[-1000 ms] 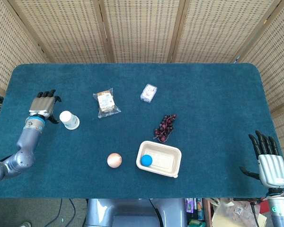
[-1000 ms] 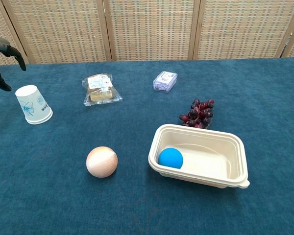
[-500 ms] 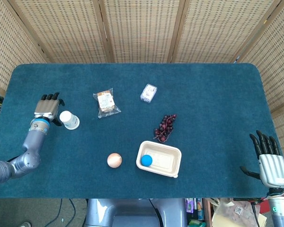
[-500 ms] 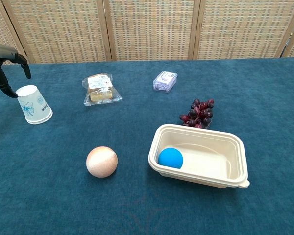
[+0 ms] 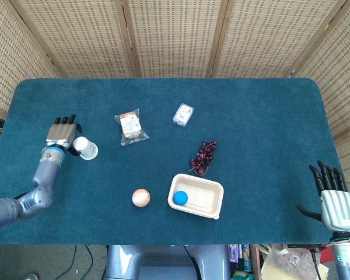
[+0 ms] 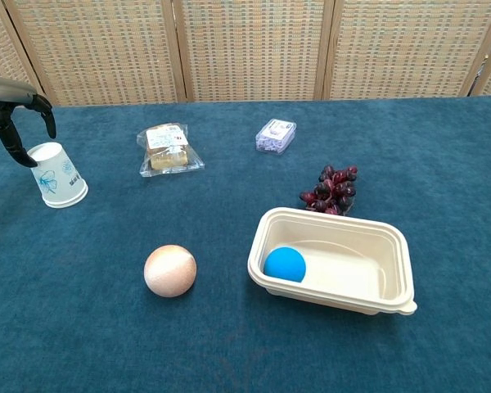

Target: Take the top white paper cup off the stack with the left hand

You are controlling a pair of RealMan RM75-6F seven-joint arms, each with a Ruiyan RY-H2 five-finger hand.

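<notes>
The white paper cup stack (image 6: 56, 174) is standing upside down near the left end of the blue felt-like table (image 5: 262, 116) — wide rim on the cloth, narrow base up, its long axis close to vertical and leaning slightly toward the left hand. The paper wall is smooth, tapered, with a faint blue print.

The left hand (image 5: 61, 134) is hovering just beside the stack's upper part, fingers spread and holding nothing; in the chest view its dark thumb (image 6: 15, 147) is hanging by the cup's top, though whether it is touching cannot be told.

The right hand (image 5: 333, 201) is hovering at the table's near right corner, fingers apart — empty.

Elsewhere are lying a crinkly clear-wrapped snack (image 6: 168, 149), a small plastic packet (image 6: 275, 135), knobbly dark grapes (image 6: 331, 189), a round peach-coloured ball (image 6: 170, 270) and a beige rectangular tray (image 6: 368, 295) containing a smooth blue ball (image 6: 284, 264).
</notes>
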